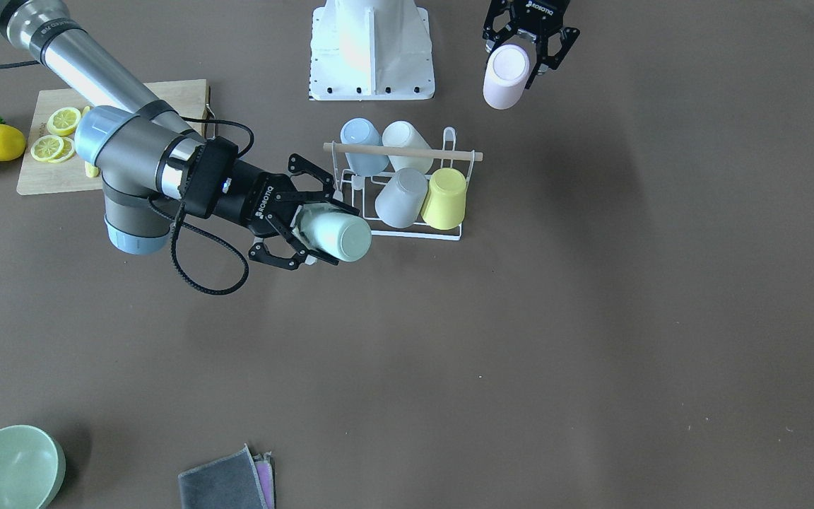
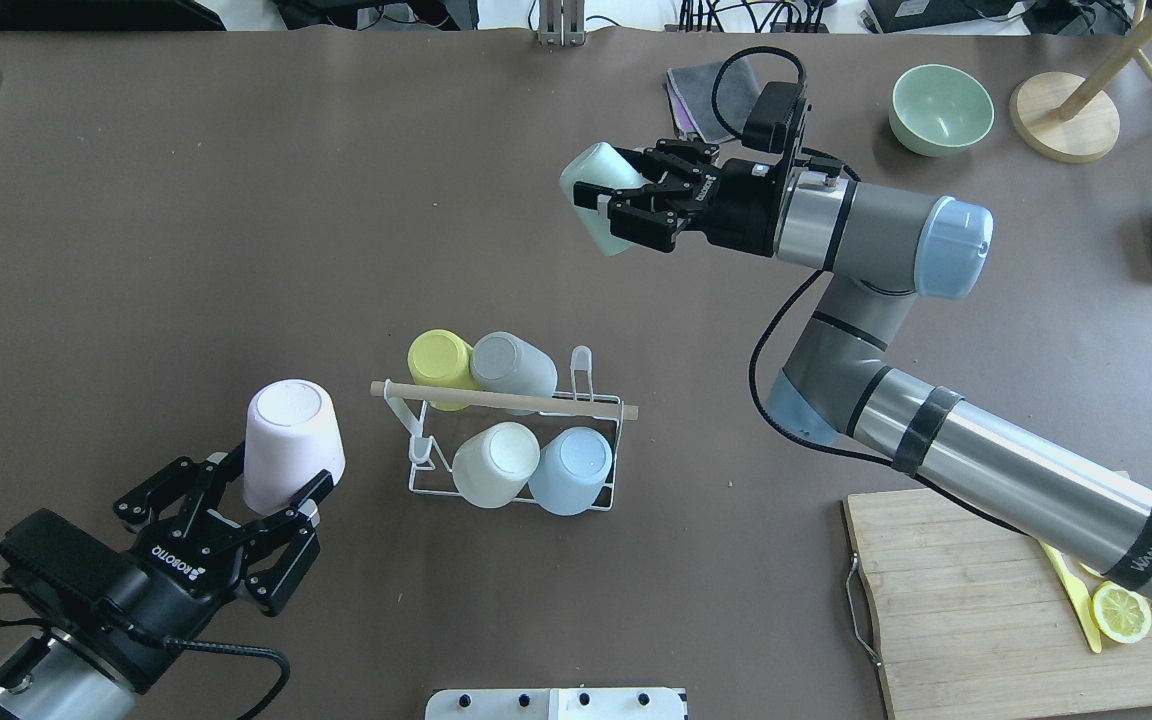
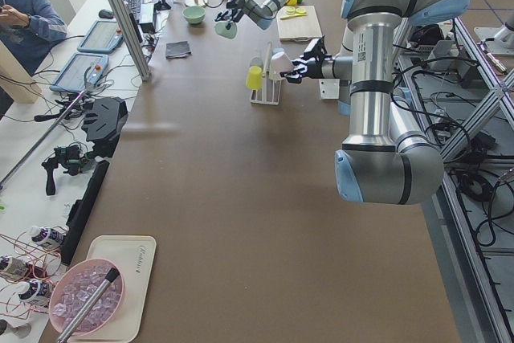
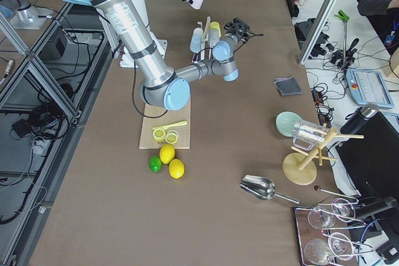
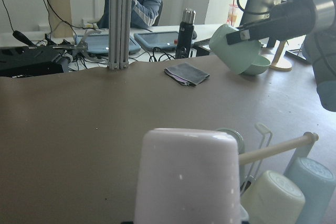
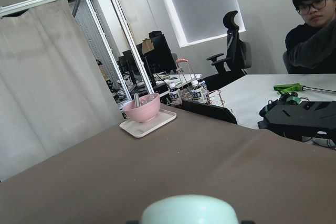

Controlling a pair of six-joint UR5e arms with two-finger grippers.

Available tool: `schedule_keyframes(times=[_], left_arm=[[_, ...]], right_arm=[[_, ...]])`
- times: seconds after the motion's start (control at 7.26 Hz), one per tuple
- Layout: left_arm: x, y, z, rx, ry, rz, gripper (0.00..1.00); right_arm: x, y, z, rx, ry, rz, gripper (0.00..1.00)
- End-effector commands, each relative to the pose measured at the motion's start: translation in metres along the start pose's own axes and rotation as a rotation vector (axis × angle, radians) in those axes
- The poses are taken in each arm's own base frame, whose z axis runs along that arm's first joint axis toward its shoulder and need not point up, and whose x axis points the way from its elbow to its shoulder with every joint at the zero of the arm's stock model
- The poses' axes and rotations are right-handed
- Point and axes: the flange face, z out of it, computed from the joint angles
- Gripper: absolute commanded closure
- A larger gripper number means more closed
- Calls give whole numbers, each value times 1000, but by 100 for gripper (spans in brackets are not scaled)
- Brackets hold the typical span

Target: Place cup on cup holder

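Clamping a smooth, tapered pale-pink cup [image 2: 291,440] base-up, the left gripper [image 2: 278,478] hovers just beside the white wire cup holder [image 2: 506,401], whose wooden rod crosses four inverted cups [image 2: 511,365]. The right gripper [image 2: 626,197] grasps a tilted mint cup [image 2: 596,175] above the matte brown surface [image 2: 236,200].

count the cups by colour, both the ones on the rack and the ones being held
yellow cup: 1
grey cup: 1
cream cup: 1
light blue cup: 1
pink cup: 1, in the left gripper
mint green cup: 1, in the right gripper
total: 6
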Motion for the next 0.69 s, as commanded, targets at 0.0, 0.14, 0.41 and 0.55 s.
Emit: schedule_keyframes(times=[0.0, 0.14, 0.41, 0.55], left_arm=[[27, 4, -2, 36, -38, 47, 86], [39, 6, 1, 30, -39, 59, 86], [59, 15, 14, 28, -54, 85, 85], [60, 15, 18, 33, -58, 81, 84]], right_arm=[[-22, 15, 10, 20, -37, 17, 100], [-33, 32, 14, 22, -73, 29, 100], [-50, 66, 20, 35, -150, 50, 100], [-54, 69, 20, 35, -163, 55, 100]])
